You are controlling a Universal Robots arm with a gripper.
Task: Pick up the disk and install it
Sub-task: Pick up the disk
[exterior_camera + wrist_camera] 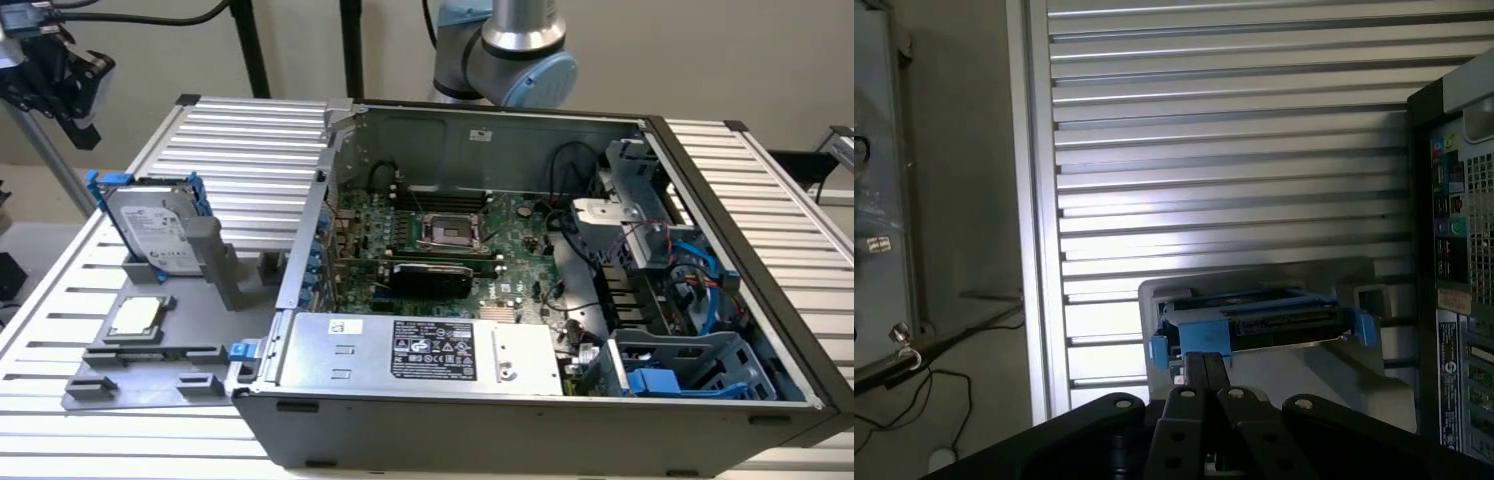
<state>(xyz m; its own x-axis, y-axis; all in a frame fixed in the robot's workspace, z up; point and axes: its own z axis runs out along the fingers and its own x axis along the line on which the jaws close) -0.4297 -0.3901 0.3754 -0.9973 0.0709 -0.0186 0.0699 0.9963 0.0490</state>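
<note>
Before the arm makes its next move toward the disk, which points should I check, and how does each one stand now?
1. Silver-grey metal hard drive in bright blue plastic carrier, upright in grey plastic holder: ok.
2. Black pincer open for grasping: not ok, jaws together.
3. Pincer apart from drive, holding nothing: ok.
4. Blue plastic cage inside open grey metal computer case free: ok.
5. Blue cables beside cage out of the way: cannot tell.

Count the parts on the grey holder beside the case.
2: the disk stands upright at the back; a square chip lies flat nearer the camera. None seem hidden.
</note>
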